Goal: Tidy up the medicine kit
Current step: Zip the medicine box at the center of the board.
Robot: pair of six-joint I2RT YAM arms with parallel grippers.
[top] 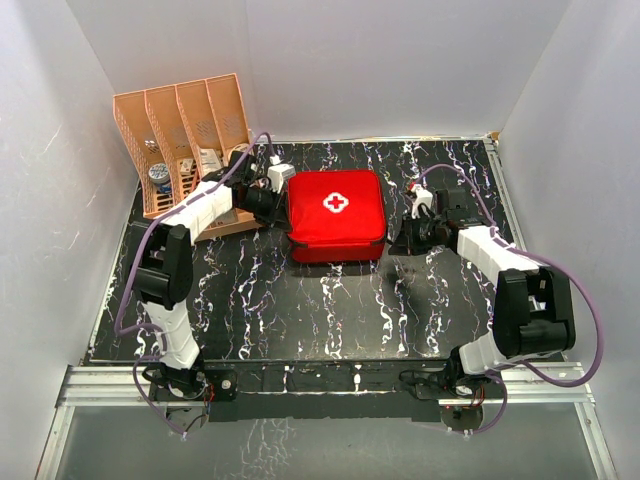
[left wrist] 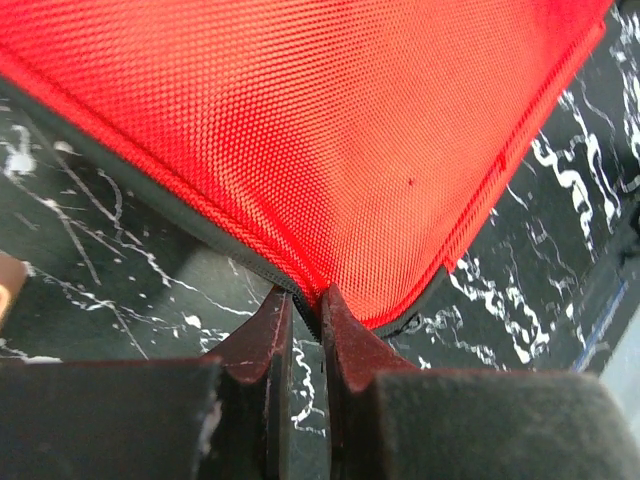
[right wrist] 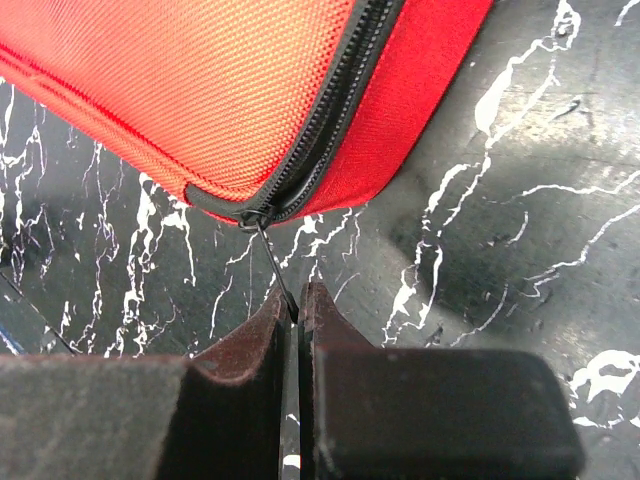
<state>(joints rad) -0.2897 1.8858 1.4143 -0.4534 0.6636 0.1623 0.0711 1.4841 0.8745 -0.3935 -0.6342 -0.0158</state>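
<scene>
From above, the medicine kit (top: pixel 335 212) lies flat on the surface (top: pixel 300 320), just past centre toward 12 o'clock, lid down and white cross up. The orange rack (top: pixel 185 140) stands off at 10 o'clock with small items in its slots. Your left tool (top: pixel 280 207) meets the kit's 9 o'clock edge. Your right tool (top: pixel 405 237) sits at its 4 o'clock corner.

In the left wrist view, the tool is all but closed, with only a slit between its tips. It nips the dark seam at a rounded corner of the kit.

In the right wrist view, the tool is fully closed on the thin black zip pull (right wrist: pixel 272 262). The pull runs up toward 11 o'clock to the slider (right wrist: pixel 247 217) at the kit's corner. From there the zip track climbs toward 1 o'clock and looks closed.

With the lid shut, the step in hand is probably drawing the zip open. Treat the left tool as your anchor so the soft case does not slide. Pull with the right tool low and along the track, not away from it, and swing the pull round as the slider turns the corner. The pull is thin, so go steadily. A jerk could slip it out of the grip or drag the whole kit.
</scene>
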